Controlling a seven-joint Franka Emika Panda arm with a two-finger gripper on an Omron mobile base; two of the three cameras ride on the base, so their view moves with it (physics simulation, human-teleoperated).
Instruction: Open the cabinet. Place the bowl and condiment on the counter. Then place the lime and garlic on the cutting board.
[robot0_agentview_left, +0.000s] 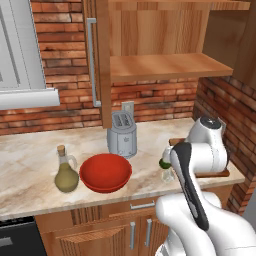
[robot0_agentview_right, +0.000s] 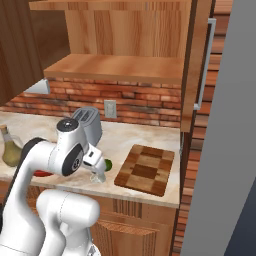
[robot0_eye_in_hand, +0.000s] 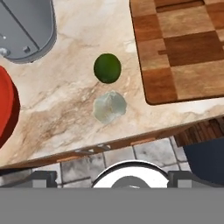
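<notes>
Hand view looks straight down on the beige counter (robot0_eye_in_hand: 65, 109), where the dark green lime (robot0_eye_in_hand: 107, 68) and the pale garlic (robot0_eye_in_hand: 109, 106) lie just beside each other, both below the open, empty claw (robot0_eye_in_hand: 112, 175) and left of the cutting board (robot0_eye_in_hand: 183, 48). Neither round piece shows a clear long axis. Left base view shows the red bowl (robot0_agentview_left: 105, 172) and the condiment (robot0_agentview_left: 66, 171) upright on the counter under the open cabinet (robot0_agentview_left: 165, 50).

The white arm with dark joints bends forward and down; its two-finger claw (robot0_agentview_right: 98, 176) points downward, jaws wide apart (nothing between them).
</notes>
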